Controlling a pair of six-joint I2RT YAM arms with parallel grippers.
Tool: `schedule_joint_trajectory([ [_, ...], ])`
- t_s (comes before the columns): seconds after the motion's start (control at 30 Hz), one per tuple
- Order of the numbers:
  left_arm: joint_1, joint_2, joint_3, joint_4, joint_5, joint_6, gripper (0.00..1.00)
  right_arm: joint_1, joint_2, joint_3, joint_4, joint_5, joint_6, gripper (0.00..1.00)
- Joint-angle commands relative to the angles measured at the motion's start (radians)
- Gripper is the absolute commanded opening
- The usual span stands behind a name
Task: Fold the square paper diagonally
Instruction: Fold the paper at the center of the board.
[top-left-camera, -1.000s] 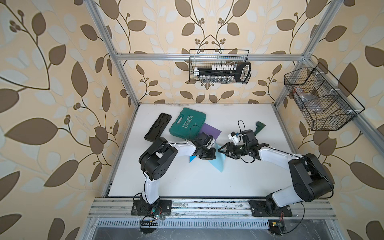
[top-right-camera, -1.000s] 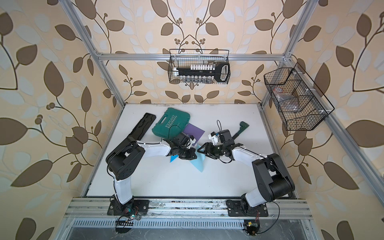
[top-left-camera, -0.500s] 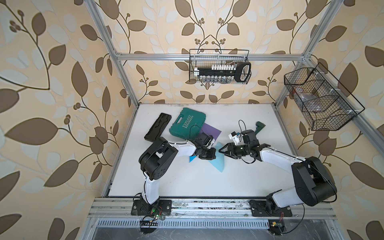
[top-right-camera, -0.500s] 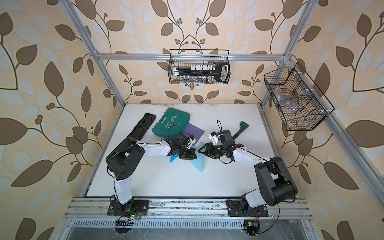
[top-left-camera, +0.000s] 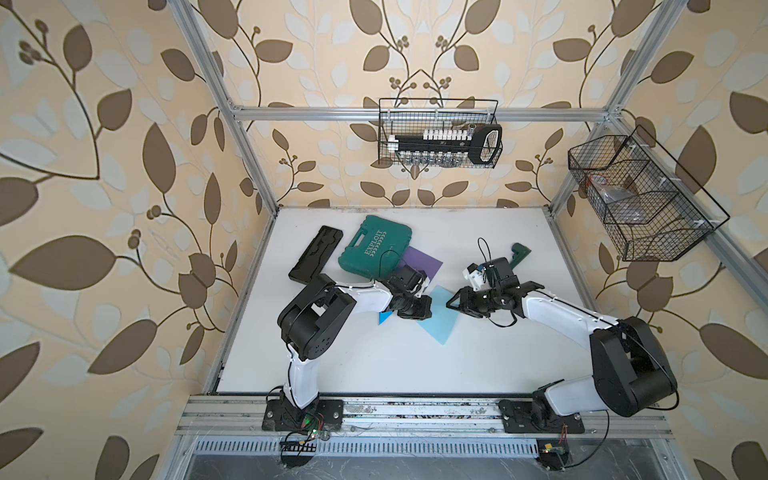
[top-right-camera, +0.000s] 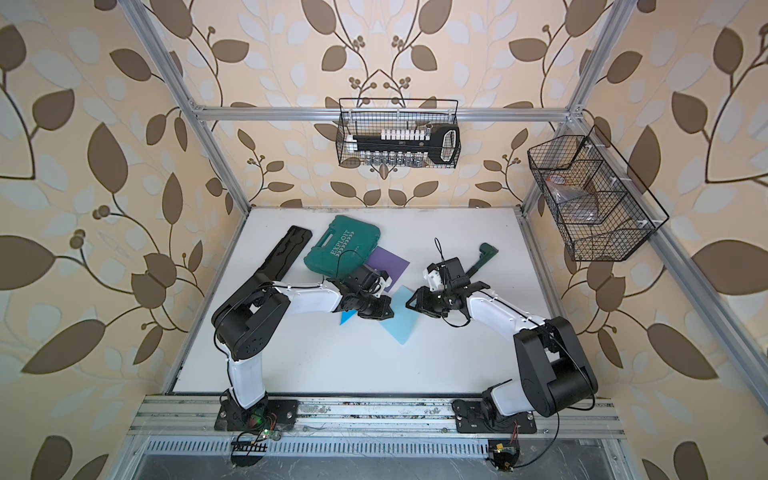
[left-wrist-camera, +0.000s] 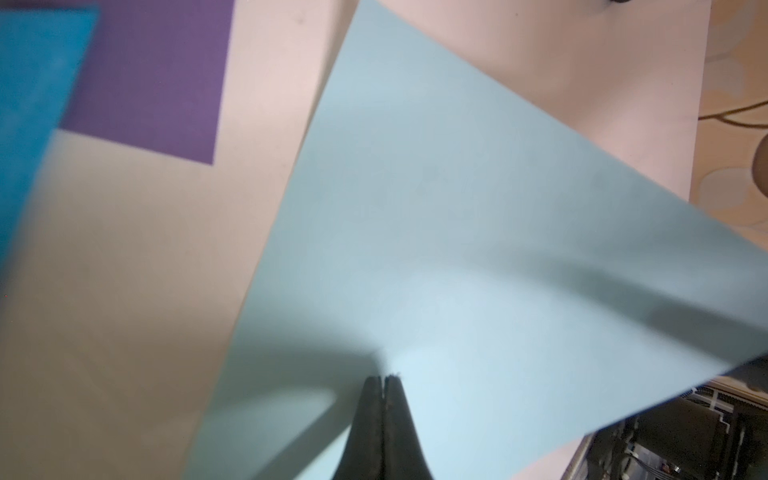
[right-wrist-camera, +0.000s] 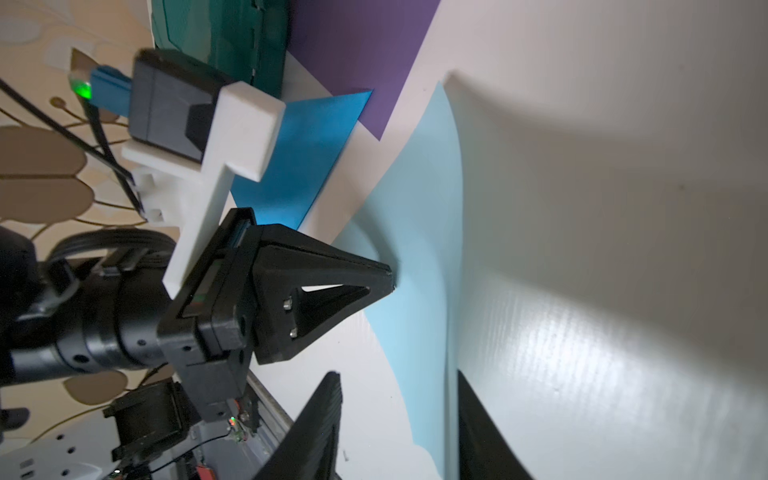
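Note:
The light blue square paper (top-left-camera: 437, 321) (top-right-camera: 400, 323) lies mid-table. My left gripper (top-left-camera: 428, 309) (top-right-camera: 388, 311) is shut, and its closed tips (left-wrist-camera: 384, 378) rest on the sheet (left-wrist-camera: 457, 208) near its left side. In the right wrist view that same tip (right-wrist-camera: 388, 280) touches the paper (right-wrist-camera: 419, 208), whose right edge curls up off the table. My right gripper (top-left-camera: 451, 303) (top-right-camera: 411, 305) (right-wrist-camera: 399, 415) is open at the right corner. Its fingers (right-wrist-camera: 320, 424) stand on either side of the raised edge, and I cannot tell whether they touch it.
A purple sheet (top-left-camera: 422, 264) and a darker blue sheet (top-left-camera: 384, 318) lie beside the left gripper. A green tool case (top-left-camera: 374, 249) and a black tray (top-left-camera: 316, 259) sit at the back left, and a green tool (top-left-camera: 519, 253) at the back right. Wire baskets (top-left-camera: 440, 133) hang on the walls.
My right arm's elbow has swung slightly outward while its gripper stays at the paper's right corner. The left arm has not moved.

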Motion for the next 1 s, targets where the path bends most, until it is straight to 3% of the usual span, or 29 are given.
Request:
schedule_joint_trajectory([
  [0.0, -0.010, -0.002, -0.023, -0.075, -0.050, 0.027, 0.00, 0.005, -0.009, 0.025, -0.043, 0.050, -0.032, 0.35],
  [0.43, -0.009, -0.001, -0.035, -0.061, -0.048, 0.016, 0.00, 0.004, 0.021, -0.022, 0.095, 0.116, 0.013, 0.23],
  [0.8, -0.009, -0.005, -0.041, -0.046, -0.034, 0.007, 0.00, 0.016, 0.006, -0.035, 0.095, 0.149, 0.008, 0.00],
  [0.97, -0.015, -0.002, -0.042, -0.019, -0.012, -0.003, 0.00, 0.028, -0.007, -0.038, 0.110, 0.123, 0.015, 0.00],
])
